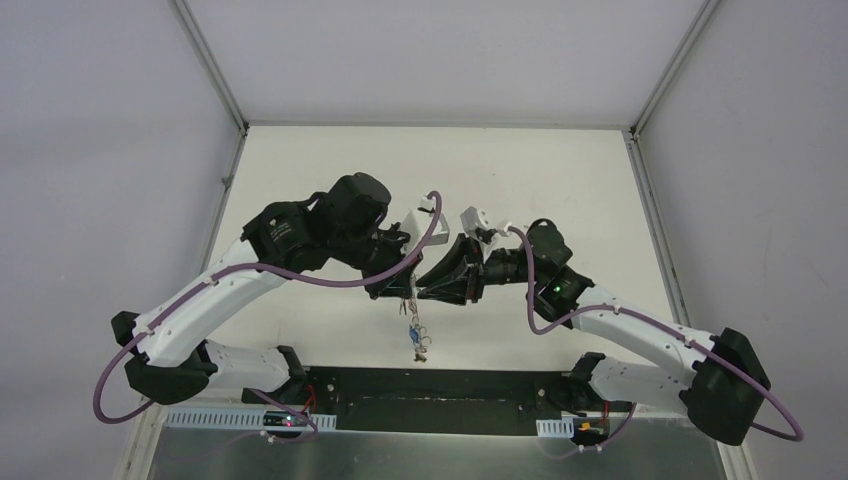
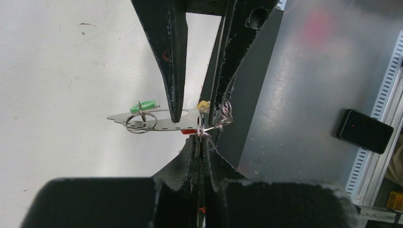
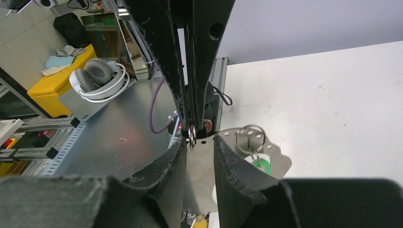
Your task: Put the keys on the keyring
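Note:
My left gripper is shut on small silvery split rings at the edge of a metal plate, held above the table; small split rings cluster at its tip. A bunch of keys dangles below where both grippers meet. A flat silvery perforated plate carries a small ring and a green-headed key. My right gripper faces the left gripper tip to tip. Its fingers stand open on either side of the plate, with a gap showing.
A black strip and a metal sheet run along the table's near edge, with a small black box on the sheet. White headphones lie beyond the table. White enclosure walls surround the table.

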`<state>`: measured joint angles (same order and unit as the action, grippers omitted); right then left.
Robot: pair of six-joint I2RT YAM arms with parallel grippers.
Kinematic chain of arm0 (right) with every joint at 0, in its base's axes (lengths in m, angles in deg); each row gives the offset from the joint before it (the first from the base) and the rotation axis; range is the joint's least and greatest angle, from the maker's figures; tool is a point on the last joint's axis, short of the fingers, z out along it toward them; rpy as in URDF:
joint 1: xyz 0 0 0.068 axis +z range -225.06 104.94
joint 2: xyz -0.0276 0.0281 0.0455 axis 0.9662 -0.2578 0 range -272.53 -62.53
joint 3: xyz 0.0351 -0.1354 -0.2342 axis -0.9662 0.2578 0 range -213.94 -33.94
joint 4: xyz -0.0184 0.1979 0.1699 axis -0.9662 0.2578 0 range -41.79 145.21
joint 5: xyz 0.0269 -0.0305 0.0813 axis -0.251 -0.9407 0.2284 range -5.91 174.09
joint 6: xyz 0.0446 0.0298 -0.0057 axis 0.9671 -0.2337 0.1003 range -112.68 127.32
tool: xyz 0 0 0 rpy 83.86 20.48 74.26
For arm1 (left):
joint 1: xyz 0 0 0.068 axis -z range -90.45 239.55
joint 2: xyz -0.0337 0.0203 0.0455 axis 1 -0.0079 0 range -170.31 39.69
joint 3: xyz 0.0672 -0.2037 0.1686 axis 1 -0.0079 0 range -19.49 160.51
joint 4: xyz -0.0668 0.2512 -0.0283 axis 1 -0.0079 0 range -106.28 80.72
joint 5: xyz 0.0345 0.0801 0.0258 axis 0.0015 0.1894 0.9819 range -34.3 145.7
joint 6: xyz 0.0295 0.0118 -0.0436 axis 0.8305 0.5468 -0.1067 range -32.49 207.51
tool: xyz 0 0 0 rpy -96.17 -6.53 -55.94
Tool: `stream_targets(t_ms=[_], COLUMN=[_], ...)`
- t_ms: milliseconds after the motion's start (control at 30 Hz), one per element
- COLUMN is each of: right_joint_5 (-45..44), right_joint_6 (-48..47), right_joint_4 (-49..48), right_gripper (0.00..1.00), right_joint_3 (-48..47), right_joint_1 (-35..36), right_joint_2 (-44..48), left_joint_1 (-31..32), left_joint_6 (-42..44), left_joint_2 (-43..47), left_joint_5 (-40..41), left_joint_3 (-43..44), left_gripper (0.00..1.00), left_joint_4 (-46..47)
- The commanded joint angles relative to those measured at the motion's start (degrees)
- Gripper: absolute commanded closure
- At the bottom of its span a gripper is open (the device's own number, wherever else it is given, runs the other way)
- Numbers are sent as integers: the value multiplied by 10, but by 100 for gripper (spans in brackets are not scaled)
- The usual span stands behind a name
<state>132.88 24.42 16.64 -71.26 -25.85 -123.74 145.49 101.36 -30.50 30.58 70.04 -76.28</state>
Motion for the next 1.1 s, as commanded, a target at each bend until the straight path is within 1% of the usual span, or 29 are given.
stream_targets(t_ms=[0,133,200,300,367,567,600,667,733,767,800,867,967,1067], right_joint_5=[0,10,14,15,18,26,24,17,9,6,5,4,3,3], right_joint_6=[15,27,27,27,25,22,21,16,9,6,3,1,2,1], right_joint_4=[-53,-70,-68,-66,-63,-60,-60,-58,-47,-43,-40,-38,-35,-33], right_gripper=[73,86,90,92,100,100,100,100,100,100,100,100,100,100], right_joint_3=[-37,-39,-37,-34,-35,-33,-33,-31,-30,-30,-29,-27,-25,-24], right_joint_1=[8,11,12,12,12,12,12,12,12,12,12,12,12,12], right_joint_2=[-14,-22,-23,-19,-17,-11,-9,-2,5,8,10,15,19,24], left_joint_1=[7,7,7,7,7,7,7,7,7,7,7,7,7,7], left_joint_6=[8,8,8,8,7,5,4,1,-1,-5,-10,-26,-40,-45], left_joint_2=[8,11,13,15,18,29,33,43,60,73,87,121,185,256], left_joint_5=[-16,-9,-5,-2,0,18,24,32,40,49,57,76,92,96], left_joint_3=[16,11,9,7,4,-7,-9,-15,-31,-42,-58,-96,-169,-255], left_gripper=[100,100,100,100,100,100,95,76,61,54,50,45,44,45], left_joint_4=[18,24,26,29,30,41,44,55,71,84,99,142,221,320])
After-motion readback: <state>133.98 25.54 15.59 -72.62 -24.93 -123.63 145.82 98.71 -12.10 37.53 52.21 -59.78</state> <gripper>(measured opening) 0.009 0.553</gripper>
